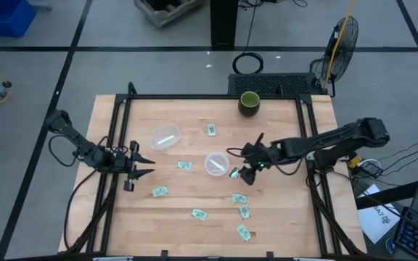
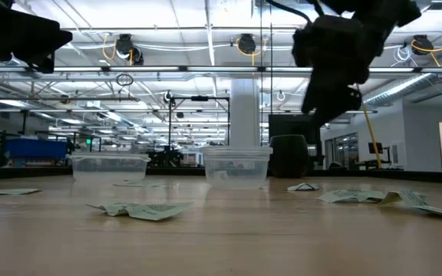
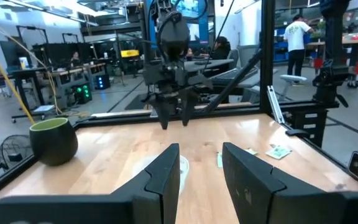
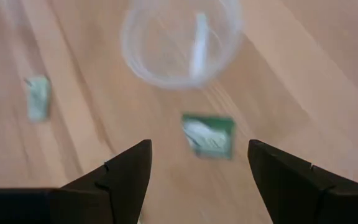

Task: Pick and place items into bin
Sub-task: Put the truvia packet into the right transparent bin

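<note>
- While the job looks barely begun, most packets lie loose on the table (image 1: pixel 194 119): at least eight show from above, none in either gripper.
- Two clear cups serve as bins, as far as I can tell. The one nearer the right gripper (image 1: pixel 243 172), call it the near cup (image 1: pixel 215 163), shows a pale strip inside, prob. one packet already dropped; the far cup (image 1: pixel 165 137) shows a white strip too. Can't confirm either.
- Right gripper: jaws spread wide, empty, hovering above the table w/ the target packet (image 4: pixel 209 135) just ahead, between the fingers (image 4: pixel 124 174) and the near cup.
- Target packet: flat on the wood, green face up, just short of the near cup, not touching it. Its long axis runs across the gap between the jaws, slightly skewed, so one short edge faces each finger.
- Left gripper (image 1: pixel 142 162): parked at the table's left edge, fingers partly apart, holding nothing, well away from the target packet.
- Left to do, by my read: this packet plus the scattered rest, e.g. a cluster (image 1: pixel 241 212) beyond the right gripper's near side.
</note>
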